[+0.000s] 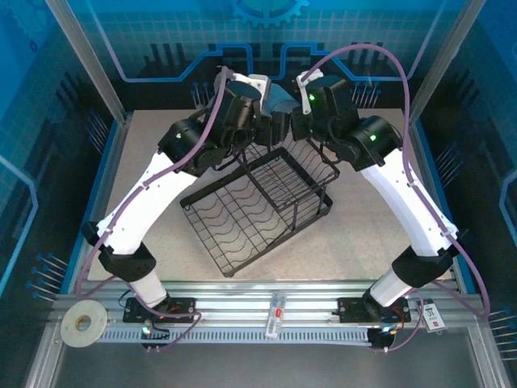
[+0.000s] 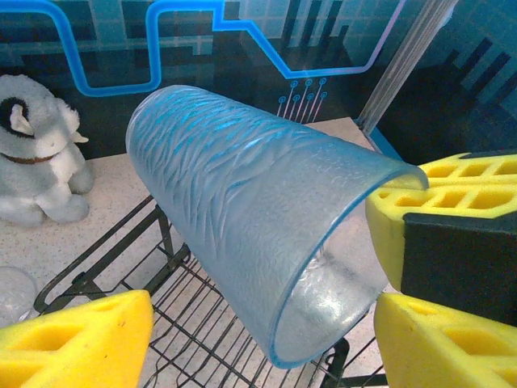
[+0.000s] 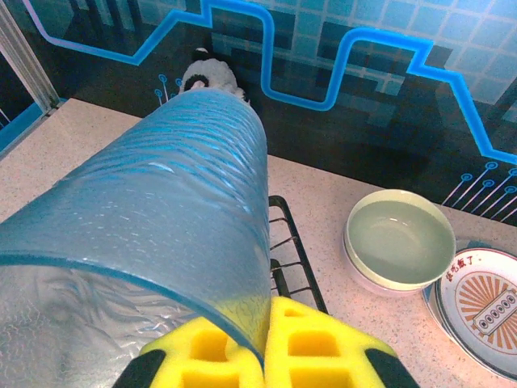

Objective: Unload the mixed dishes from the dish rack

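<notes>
I see the ribbed tumbler [image 3: 161, 210] tilted above the black wire rack [image 1: 242, 218]; the pale green bowl [image 3: 400, 241] and orange-patterned plate [image 3: 485, 299] sit on the tabletop [image 3: 355, 339].

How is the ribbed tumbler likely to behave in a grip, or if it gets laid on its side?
The tumbler looks clear and thin-walled, so it is probably light and stiff. The right gripper pinches only its rim, so it might pivot in that hold. Being round and tapered, it would likely roll in a curve if laid down.

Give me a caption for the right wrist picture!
The right claw pinches the ribbed tumbler by its rim over the dish rack, pale green bowl and orange-patterned plate nearby.
</notes>
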